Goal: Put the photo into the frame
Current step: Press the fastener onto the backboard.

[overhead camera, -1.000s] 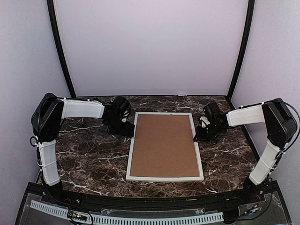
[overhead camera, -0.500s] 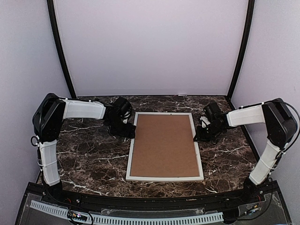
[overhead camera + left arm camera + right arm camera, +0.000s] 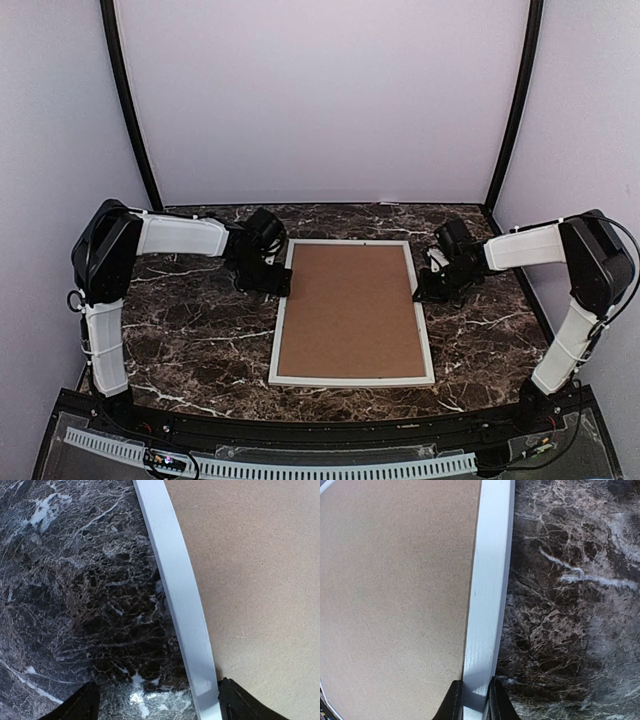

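**R:** Left arm [image 3: 175, 234] has crept right over the last second, so the left gripper [image 3: 159, 705] now sits further over the frame [image 3: 350, 381]. Right arm [image 3: 523, 246] and the frame are where they were.

**M:** Left gripper state?

**R:** Released, jaws wide. In the wrist view one finger [image 3: 80, 706] is over the table [image 3: 200, 330] and the other is over the board [image 3: 350, 310]. The frame's left rail runs between them. Can't tell whether either tip touches down.

**M:** Frame position?

**R:** Flat on the table, midway between the two arms, long sides running away from the bases. The brown board fills the whole opening inside the white border.

**M:** Photo?

**R:** Can't tell. It shows in no view; only the board is visible inside the border.

**M:** Right side?

**R:** Right gripper [image 3: 475, 704] is clenched on the frame's right rail, on its far half. Its fingers [image 3: 452, 705] are tight against the white strip, one on the board side and one on the table side.

**M:** Anything else around?

**R:** Dark marbled tabletop and plain pale walls. Black posts [image 3: 517, 100] stand at the back corners. A perforated strip [image 3: 330, 468] runs along the near edge by the bases.
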Motion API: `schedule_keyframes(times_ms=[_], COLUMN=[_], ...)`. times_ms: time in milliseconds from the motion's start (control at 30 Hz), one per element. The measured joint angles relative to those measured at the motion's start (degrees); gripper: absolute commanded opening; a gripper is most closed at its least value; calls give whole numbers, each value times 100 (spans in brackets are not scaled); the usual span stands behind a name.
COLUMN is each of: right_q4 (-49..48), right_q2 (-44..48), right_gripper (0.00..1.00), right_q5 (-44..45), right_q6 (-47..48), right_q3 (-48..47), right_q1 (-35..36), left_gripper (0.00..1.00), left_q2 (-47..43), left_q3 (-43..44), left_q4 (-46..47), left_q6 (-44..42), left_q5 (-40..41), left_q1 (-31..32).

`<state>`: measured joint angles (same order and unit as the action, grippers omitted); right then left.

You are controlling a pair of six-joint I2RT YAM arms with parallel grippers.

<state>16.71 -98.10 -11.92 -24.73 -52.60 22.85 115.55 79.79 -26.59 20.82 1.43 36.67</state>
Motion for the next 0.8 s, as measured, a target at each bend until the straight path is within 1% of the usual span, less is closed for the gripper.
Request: schedule_keyframes(times_ms=[267, 533, 800], right_q4=[-44, -149, -219], right_q2=[15, 55, 59], right_gripper=[4, 4, 4], right_q5=[0, 0, -28], right_q6=[0, -22, -24], right_q3=[33, 109, 131], right_q1=[0, 0, 2], left_gripper=[85, 86, 87], left_q2=[50, 164, 114], left_q3=[127, 420, 450], left_q4=[-129, -417, -358], left_q6=[35, -140, -273], left_q5=[70, 109, 76], left_q1=[28, 39, 142])
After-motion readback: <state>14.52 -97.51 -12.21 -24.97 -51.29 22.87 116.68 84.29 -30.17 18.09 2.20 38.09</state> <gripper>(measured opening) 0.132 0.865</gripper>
